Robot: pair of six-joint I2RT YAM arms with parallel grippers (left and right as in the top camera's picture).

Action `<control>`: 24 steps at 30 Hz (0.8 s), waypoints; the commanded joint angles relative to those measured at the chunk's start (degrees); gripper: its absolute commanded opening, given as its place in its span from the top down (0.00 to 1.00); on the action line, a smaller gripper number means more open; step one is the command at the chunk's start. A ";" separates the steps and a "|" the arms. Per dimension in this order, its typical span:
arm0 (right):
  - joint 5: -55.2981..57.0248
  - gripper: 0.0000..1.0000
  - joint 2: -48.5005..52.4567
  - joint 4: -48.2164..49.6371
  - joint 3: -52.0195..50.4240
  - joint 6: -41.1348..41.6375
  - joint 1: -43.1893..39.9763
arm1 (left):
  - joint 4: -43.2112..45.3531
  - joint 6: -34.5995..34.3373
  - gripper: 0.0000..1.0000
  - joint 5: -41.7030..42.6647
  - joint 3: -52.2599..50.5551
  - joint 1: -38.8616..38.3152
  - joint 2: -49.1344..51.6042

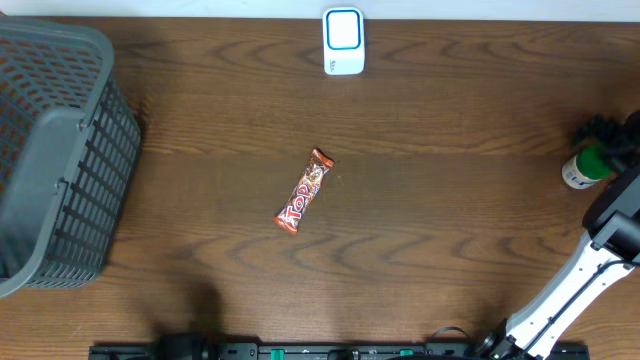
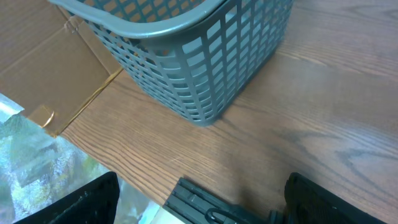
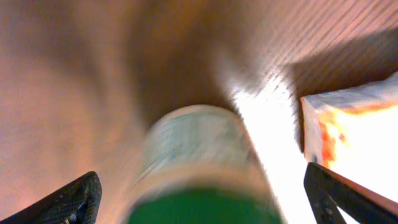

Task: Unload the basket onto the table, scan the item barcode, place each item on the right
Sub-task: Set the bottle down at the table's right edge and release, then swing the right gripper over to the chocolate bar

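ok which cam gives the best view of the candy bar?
Overhead: the candy bar lies whole and unobstructed mid-table, wrapper print visible. Left wrist shows the basket, right wrist a blurred bottle; neither shows the bar.

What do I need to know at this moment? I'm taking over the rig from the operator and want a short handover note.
Left gripper: open, empty, near the grey basket.
Right gripper: open, its fingers either side of the green and white bottle at the table's right edge, not gripping it.
Candy bar lies loose mid-table; scanner sits at the far edge.
Done: nothing shows a scan.
Left: grasp an item and present its barcode to the scanner.
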 commanded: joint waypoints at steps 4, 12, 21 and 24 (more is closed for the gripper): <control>-2.45 0.01 -17.86 0.83 14.27 -0.04 3.82 | -4.46 -0.35 0.14 -0.33 0.13 0.15 -0.33; -11.76 0.01 -29.20 3.39 16.28 -4.59 23.54 | -4.46 -0.35 0.14 -0.33 0.15 0.15 -0.33; -2.82 0.01 -23.58 -4.28 6.67 -15.43 53.86 | -4.46 -0.33 0.14 -0.33 0.15 0.15 -0.33; 6.43 0.01 -22.08 -0.07 0.90 -13.14 61.40 | -4.46 -0.33 0.14 -0.33 0.15 0.15 -0.33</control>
